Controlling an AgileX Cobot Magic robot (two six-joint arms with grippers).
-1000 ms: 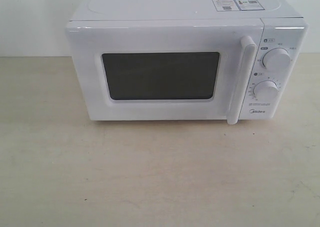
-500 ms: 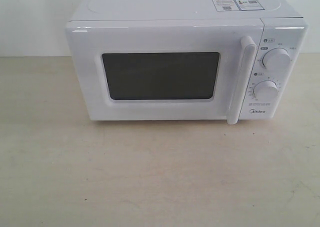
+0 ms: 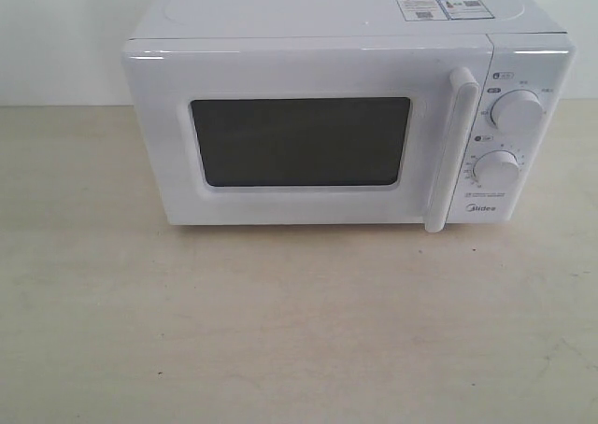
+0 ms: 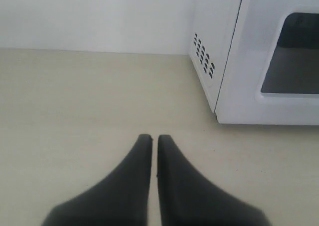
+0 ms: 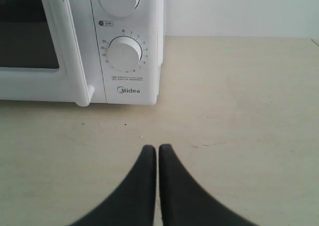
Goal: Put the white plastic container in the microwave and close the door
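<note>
The white Midea microwave (image 3: 346, 116) stands at the back of the table with its door (image 3: 299, 134) shut, the bar handle (image 3: 450, 148) beside two round knobs (image 3: 516, 109). The white plastic container shows in no view. My left gripper (image 4: 150, 137) is shut and empty above bare table, off the microwave's (image 4: 249, 56) vented left side. My right gripper (image 5: 158, 147) is shut and empty above the table, in front of the microwave's (image 5: 124, 42) knob panel. Neither gripper appears in the exterior view.
The beige tabletop (image 3: 299, 331) spreads in front of and beside the microwave. A white wall (image 3: 56, 32) stands behind it. A label sticker (image 3: 439, 7) lies on the microwave's top.
</note>
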